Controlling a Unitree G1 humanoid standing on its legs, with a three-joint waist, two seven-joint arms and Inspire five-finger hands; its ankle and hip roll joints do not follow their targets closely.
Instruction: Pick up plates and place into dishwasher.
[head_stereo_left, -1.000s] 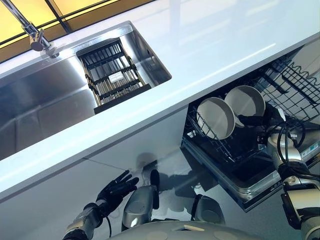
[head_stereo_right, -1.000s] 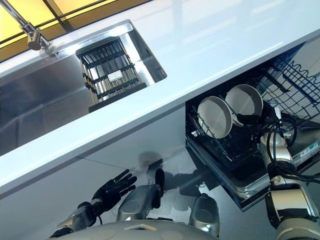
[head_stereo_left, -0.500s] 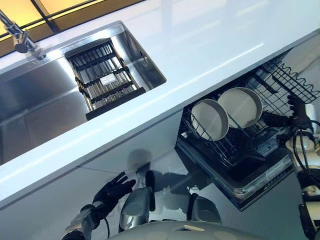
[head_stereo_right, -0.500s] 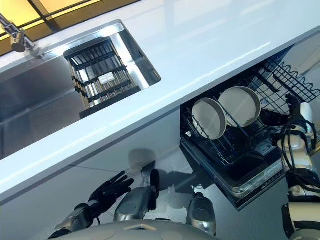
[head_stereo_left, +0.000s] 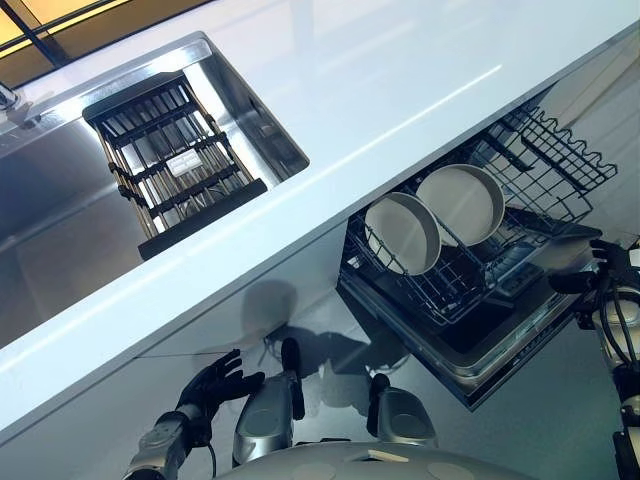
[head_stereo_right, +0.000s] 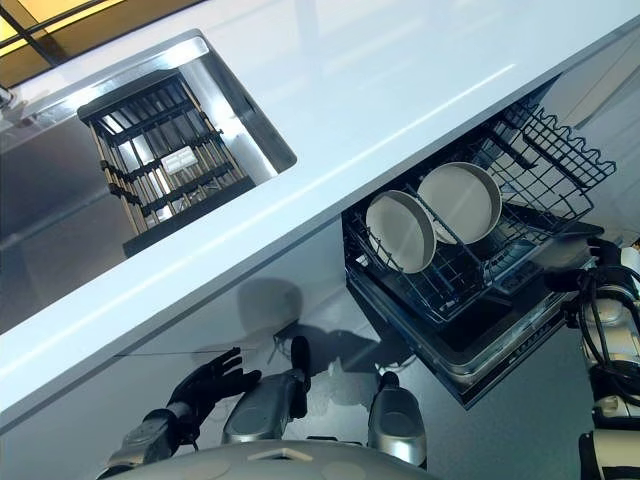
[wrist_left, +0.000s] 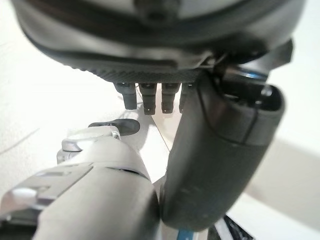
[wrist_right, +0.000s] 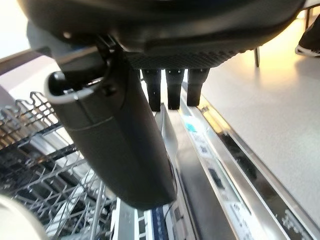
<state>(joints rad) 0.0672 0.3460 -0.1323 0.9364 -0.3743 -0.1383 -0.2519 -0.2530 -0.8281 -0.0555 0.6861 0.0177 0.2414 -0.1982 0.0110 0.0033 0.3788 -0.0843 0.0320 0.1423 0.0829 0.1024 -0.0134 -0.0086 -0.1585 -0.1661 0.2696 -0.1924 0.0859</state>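
Note:
Two pale round plates, one beside the other, stand upright in the pulled-out black wire rack of the dishwasher under the counter. My right hand hovers past the rack's right end, over the lowered door, clear of the plates. Its own wrist view shows straight fingers and thumb holding nothing, with the rack wires beyond. My left hand hangs low in front of the cabinet, fingers spread and nothing in it.
A white countertop runs across above the dishwasher. A steel sink at the left holds a black slatted drainer. The dishwasher door's metal edge juts out into the floor space.
The camera has swung, so the whole scene shifted. My right hand has drawn back from the right plate, out past the rack's end. The left hand stays as it was.

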